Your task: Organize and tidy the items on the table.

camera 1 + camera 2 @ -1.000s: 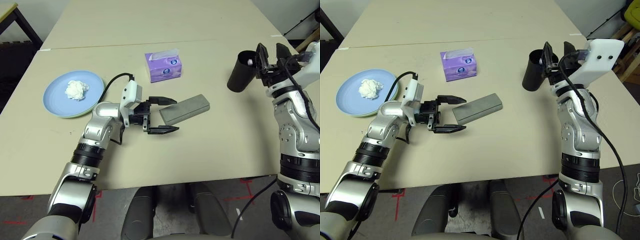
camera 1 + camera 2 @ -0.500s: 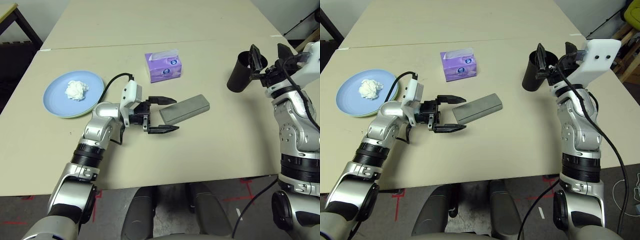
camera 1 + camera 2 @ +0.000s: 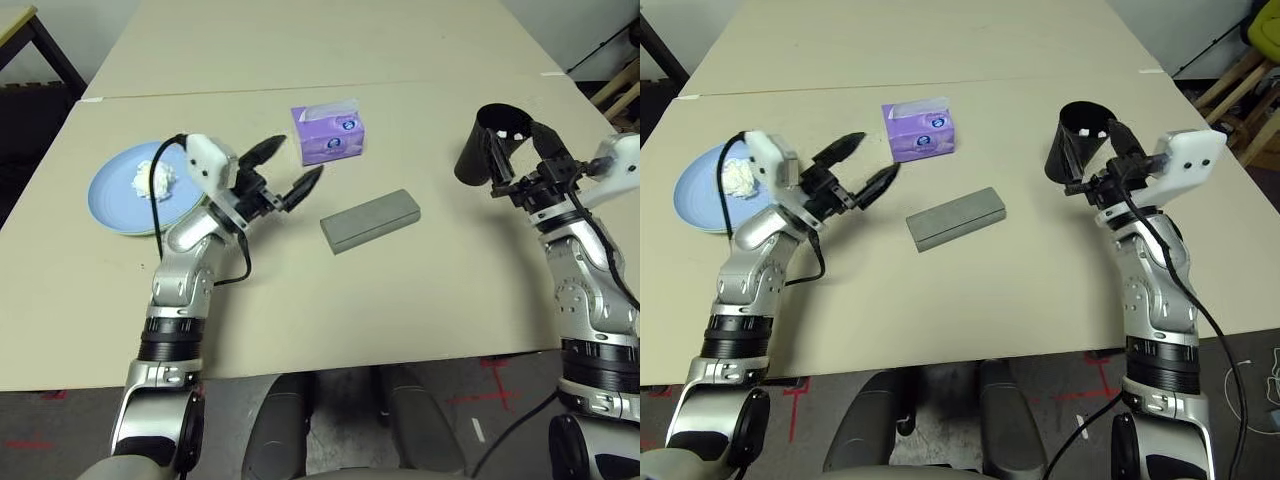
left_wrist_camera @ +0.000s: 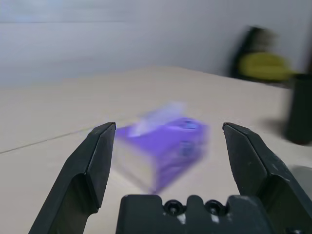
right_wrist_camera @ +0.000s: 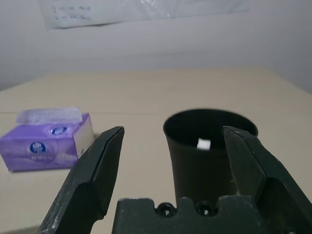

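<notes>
The grey glasses case (image 3: 370, 220) lies flat at mid-table, with nothing touching it. My left gripper (image 3: 292, 165) hovers open to its left, raised and aimed at a purple tissue box (image 4: 165, 146). The light blue plate (image 3: 115, 200) at the left holds the white tissue wad (image 3: 153, 178). A pale green plate rim (image 3: 145, 234) peeks out beneath it. At the right the black cup (image 3: 483, 143) stands upright, a small white bit inside it (image 5: 203, 144). Just short of the cup, on its near right side, my right gripper (image 3: 522, 163) is open and empty.
The purple tissue box (image 3: 328, 135) sits behind the case. A seam (image 3: 200, 92) crosses the table (image 3: 400, 300) behind the box. The near half of the table is bare. A dark frame (image 3: 35, 45) stands off the far left corner.
My left gripper has lifted off the case's left end and swung back-left, now pointing at the tissue box. My right gripper has drawn back from the cup's rim to its near side.
</notes>
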`<state>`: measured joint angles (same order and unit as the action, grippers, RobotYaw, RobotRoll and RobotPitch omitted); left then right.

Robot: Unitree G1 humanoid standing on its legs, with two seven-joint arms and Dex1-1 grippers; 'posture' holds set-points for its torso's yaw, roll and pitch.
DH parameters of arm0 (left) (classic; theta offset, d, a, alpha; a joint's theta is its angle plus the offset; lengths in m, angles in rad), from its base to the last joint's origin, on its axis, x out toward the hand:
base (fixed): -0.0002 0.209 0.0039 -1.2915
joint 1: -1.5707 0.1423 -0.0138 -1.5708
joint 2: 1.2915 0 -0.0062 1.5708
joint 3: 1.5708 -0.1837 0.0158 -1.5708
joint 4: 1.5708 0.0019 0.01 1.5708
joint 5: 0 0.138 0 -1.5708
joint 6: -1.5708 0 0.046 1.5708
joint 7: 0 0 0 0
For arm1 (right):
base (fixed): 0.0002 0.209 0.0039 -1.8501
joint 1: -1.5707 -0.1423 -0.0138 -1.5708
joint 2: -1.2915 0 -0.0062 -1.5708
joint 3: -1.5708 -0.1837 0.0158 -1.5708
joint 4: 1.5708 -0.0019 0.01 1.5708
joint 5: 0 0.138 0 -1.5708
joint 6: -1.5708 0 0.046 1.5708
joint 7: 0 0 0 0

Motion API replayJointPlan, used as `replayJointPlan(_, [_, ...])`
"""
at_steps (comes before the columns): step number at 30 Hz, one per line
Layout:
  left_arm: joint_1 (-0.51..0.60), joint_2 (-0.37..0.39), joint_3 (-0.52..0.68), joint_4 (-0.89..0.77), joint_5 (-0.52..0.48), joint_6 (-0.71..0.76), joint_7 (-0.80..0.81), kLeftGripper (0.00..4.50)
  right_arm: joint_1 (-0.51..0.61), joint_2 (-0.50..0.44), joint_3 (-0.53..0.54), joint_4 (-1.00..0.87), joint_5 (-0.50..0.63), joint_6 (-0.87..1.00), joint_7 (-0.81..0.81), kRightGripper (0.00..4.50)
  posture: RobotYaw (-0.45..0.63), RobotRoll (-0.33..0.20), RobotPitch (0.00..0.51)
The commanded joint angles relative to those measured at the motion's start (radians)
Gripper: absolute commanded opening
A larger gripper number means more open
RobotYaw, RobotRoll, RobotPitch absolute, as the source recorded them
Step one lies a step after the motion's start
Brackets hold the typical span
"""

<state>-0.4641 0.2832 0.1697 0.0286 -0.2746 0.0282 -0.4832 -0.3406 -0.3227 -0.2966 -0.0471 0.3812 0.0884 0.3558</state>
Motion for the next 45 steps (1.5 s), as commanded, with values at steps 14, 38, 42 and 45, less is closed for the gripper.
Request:
replayJointPlan(14, [0.077, 0.047, 0.15, 0.095, 0.165, 0.043, 0.421, 4.5, -0.04, 0.0, 0.024, 0.098, 0.001, -0.001, 0.045, 4.45, 0.03, 0.0, 0.171])
replayJointPlan(38, [0.149, 0.107, 0.184, 0.143, 0.061, -0.07, 0.23, 4.5, 0.062, -0.023, -0.037, 0.106, -0.043, -0.066, -0.079, 4.45, 0.02, 0.0, 0.159])
replayJointPlan(42, [0.162, 0.104, 0.181, 0.144, 0.056, -0.076, 0.219, 4.5, 0.049, -0.022, -0.024, 0.138, -0.075, -0.079, -0.09, 4.45, 0.03, 0.0, 0.159])
replayJointPlan(45, [0.172, 0.103, 0.182, 0.137, 0.065, -0.081, 0.231, 4.5, 0.038, -0.02, -0.021, 0.152, -0.081, -0.086, -0.092, 4.45, 0.03, 0.0, 0.16])
